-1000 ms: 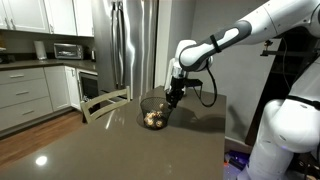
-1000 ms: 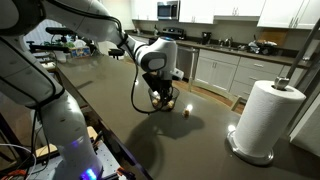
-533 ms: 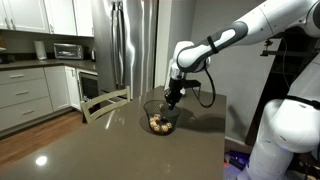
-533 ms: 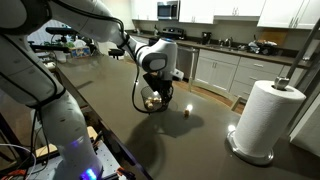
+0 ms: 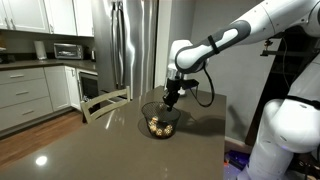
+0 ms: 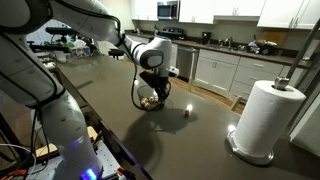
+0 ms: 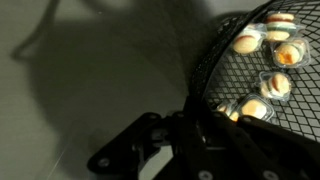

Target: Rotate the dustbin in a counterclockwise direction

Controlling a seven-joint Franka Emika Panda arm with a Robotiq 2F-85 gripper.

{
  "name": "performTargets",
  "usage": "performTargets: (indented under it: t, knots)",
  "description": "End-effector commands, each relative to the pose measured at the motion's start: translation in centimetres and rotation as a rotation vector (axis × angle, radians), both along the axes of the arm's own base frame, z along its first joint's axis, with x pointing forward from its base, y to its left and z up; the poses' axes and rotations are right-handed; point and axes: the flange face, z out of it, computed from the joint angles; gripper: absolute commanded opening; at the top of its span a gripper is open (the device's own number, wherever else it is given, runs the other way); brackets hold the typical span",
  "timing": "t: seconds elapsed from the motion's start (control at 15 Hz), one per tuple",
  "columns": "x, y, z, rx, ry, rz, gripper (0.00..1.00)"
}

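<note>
The dustbin (image 5: 160,122) is sitting upright on the dark surface (image 5: 115,150), around the middle of its width and just beyond the light chair back (image 5: 105,102). The arm is reaching down from above, and the gripper (image 5: 171,99) is meeting the rim on the side of the dustbin facing the paper towel roll.

In an exterior view, the dustbin (image 6: 150,101) is showing as a dark mesh bowl under the gripper (image 6: 155,90), with pale brownish lumps glinting through the wire. A small light object (image 6: 187,111) is standing on the surface (image 6: 190,150) just beside the dustbin and apart from it. A paper towel roll (image 6: 264,115) is standing upright on its holder, well apart, in the foreground.

In the wrist view, the mesh wall of the dustbin (image 7: 228,75) is curving across the right side, and the lumps (image 7: 246,43) are lying inside it, several of them round and tan. The gripper (image 7: 192,118) is coming in from the bottom edge with its dark fingers (image 7: 150,150) pressed together over the rim, pinching the wire between them. A shadow is falling across the bare surface (image 7: 80,60) to the left.
</note>
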Motion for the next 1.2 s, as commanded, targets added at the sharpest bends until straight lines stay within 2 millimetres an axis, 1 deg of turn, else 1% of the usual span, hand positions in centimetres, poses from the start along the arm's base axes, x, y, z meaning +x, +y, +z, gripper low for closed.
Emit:
performTargets:
  t: [0.0,0.2,0.47,0.6,0.8,1.0,1.13]
  knots:
    - [-0.5,2.7,0.6,-0.051,0.070,0.091,0.02]
    - [-1.2,5.1,1.0,-0.074,0.160,0.207,0.02]
    - [-2.1,7.7,1.2,-0.103,0.287,0.352,0.02]
    - [-2.6,8.6,1.2,-0.114,0.342,0.428,0.02]
    - [-3.1,9.5,0.9,-0.131,0.399,0.536,0.02]
    - [-3.5,10.4,0.7,-0.146,0.423,0.656,0.02]
    - [-3.9,11.5,0.6,-0.134,0.423,0.757,0.02]
